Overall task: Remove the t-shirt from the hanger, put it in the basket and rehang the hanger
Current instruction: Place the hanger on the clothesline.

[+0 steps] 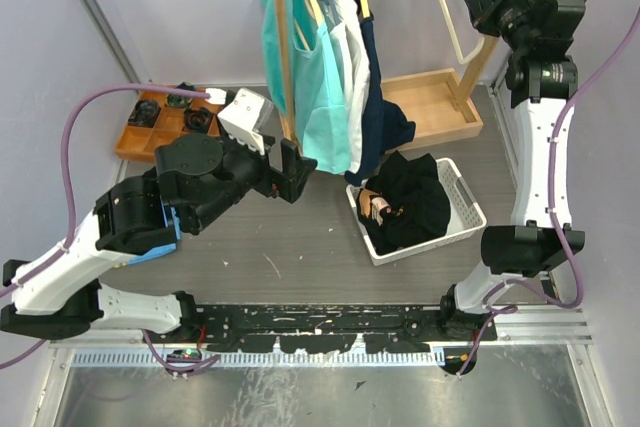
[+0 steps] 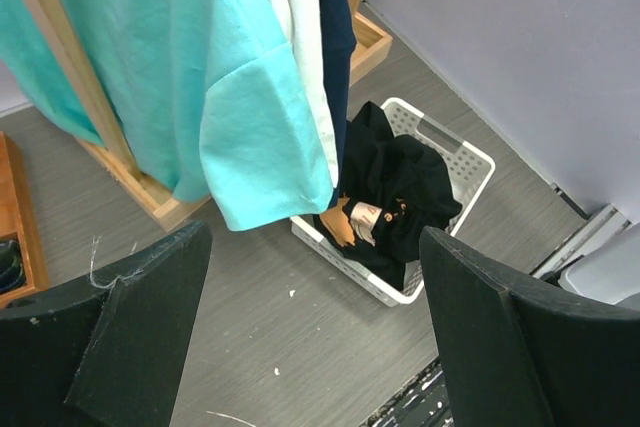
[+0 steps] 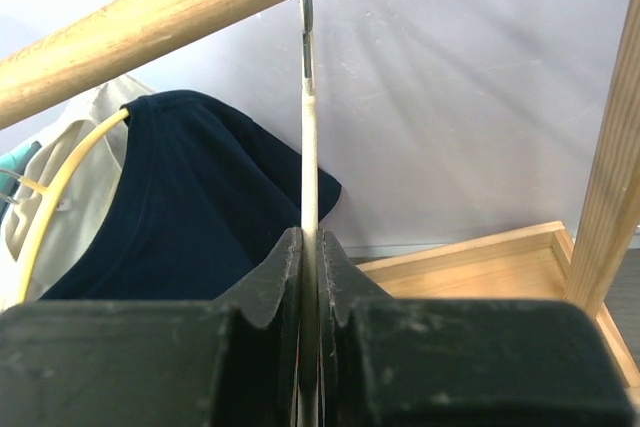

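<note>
The right gripper (image 3: 310, 259), at the upper right of the top view, is pressed together on the thin pale stem of a hanger (image 3: 309, 147), whose metal hook goes up over the wooden rail (image 3: 150, 17). In the right wrist view the stem runs straight up the middle of the frame, with a navy shirt (image 3: 180, 197) hanging just left of it. The left gripper (image 2: 315, 337) sits left of centre in the top view with its fingers spread wide and nothing between them. It is close to the hem of a teal shirt (image 2: 200, 77). In the left wrist view the teal shirt fills the upper left, and a white shirt (image 2: 300, 37) hangs between it and the navy one, all three on the rail. Below them, right of centre, a white basket (image 2: 470, 162) stands on the grey floor and holds a crumpled black garment (image 2: 410, 187), which stays inside the basket's near rim.
</note>
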`<state>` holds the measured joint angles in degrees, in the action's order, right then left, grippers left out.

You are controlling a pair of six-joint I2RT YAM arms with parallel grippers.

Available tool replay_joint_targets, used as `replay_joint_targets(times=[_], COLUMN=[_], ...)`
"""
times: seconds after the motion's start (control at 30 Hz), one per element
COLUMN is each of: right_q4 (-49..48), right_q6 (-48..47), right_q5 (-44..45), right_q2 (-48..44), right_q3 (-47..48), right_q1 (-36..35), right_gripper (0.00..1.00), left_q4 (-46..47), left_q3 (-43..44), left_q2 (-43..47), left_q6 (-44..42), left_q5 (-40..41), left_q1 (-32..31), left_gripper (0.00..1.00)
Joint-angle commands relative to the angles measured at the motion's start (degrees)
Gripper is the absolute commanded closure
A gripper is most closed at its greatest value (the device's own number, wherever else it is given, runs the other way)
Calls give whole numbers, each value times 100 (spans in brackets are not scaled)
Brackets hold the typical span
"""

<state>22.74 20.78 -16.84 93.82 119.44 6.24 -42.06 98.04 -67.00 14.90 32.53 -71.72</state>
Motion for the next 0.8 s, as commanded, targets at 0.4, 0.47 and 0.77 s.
replay_joint_targets(times=[0.4, 0.47, 0.77], right_q4=[-651, -648, -648], right_q6=[61, 87, -39], right_q5=[-56, -64, 307], right_q2=[502, 514, 234], right_q3=[592, 562, 244], right_q1=[-132, -139, -144], right_gripper=[99, 99, 59], left_q4=[638, 621, 514], left_q3=[76, 129, 260], left_q2=[-130, -157, -237], left_q6=[-612, -657, -706], left_q5=[399, 409, 395], left_q1=[18, 18, 17], left_gripper=[7, 7, 7])
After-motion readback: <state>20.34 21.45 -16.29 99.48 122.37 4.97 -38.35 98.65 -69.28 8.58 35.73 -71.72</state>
